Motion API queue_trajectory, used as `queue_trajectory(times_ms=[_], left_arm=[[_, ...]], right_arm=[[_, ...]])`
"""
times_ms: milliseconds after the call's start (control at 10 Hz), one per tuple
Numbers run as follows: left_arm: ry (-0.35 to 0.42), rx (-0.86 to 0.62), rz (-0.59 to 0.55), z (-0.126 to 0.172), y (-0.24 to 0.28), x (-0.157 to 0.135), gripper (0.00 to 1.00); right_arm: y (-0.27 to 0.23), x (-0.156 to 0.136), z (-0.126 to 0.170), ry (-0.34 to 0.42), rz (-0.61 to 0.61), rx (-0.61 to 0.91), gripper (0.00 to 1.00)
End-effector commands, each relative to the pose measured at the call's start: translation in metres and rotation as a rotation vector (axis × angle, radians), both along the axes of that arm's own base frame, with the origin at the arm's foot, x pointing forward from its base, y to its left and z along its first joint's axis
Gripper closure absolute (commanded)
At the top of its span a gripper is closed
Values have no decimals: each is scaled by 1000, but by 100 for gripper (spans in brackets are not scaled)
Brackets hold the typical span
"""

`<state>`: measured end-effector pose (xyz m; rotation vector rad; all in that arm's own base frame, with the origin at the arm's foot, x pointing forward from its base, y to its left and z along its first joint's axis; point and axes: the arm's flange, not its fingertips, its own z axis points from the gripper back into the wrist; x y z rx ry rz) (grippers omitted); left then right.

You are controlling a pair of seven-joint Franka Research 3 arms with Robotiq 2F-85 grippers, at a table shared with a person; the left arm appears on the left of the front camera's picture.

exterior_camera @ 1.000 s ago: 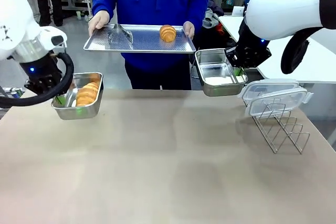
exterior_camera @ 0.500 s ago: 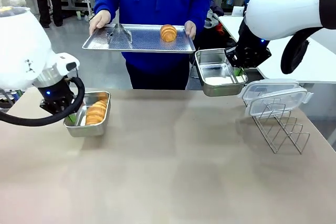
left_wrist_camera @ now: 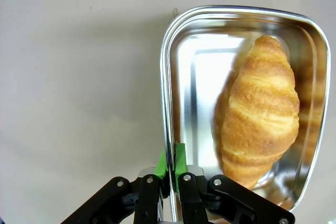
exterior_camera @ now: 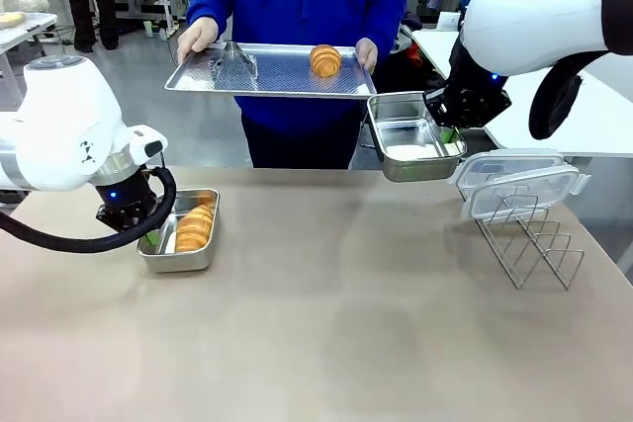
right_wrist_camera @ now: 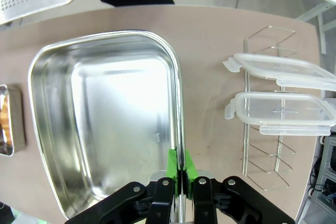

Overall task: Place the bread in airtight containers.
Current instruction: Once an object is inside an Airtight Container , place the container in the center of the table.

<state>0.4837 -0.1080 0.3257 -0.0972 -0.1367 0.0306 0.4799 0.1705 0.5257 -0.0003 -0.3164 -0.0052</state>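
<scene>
Clamping thin rims, left gripper (left_wrist_camera: pixel 169 165) pinches the filled box (exterior_camera: pixel 183 265) at centre left, right gripper (right_wrist_camera: pixel 180 170) the empty box (exterior_camera: pixel 415 168) at upper right; steel judged stiff, slick; croissant (exterior_camera: pixel 195 227) soft, light.

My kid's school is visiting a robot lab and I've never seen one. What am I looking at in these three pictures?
Two white robot arms work at a table, facing a person. The wide picture comes from a fixed camera between the arms. The other two come from cameras on each wrist, looking along that arm's claw. The left claw is shut on the rim of a steel box at table level, with a croissant inside. The right claw is shut on the rim of an empty box, held in the air. The person holds a tray with a second croissant and tongs. Two clear lids sit on a wire rack.
</scene>
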Motion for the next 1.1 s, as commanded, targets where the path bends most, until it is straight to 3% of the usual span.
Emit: queue_trajectory(times_ms=[0,100,200,300,500,600,800,1000], left_arm=[[-13,-13,8,-1,-8,2,96],[-26,3,7,1,-9,1,45],[-35,7,6,7,-9,1,39],[-42,9,3,16,-8,1,0],[-70,6,3,49,2,5,0],[-86,-22,-11,68,11,7,15],[-150,-92,-87,115,39,5,0],[-303,-179,-266,176,95,-7,0]], right_arm=[[1,0,3,-16,5,2,100],[1,0,3,-16,5,2,100],[1,0,3,-16,5,2,100],[1,0,3,-16,5,2,100],[1,0,3,-16,5,2,100],[1,0,3,-16,5,2,100],[1,0,3,-16,5,2,100],[1,0,3,-16,5,2,100]])
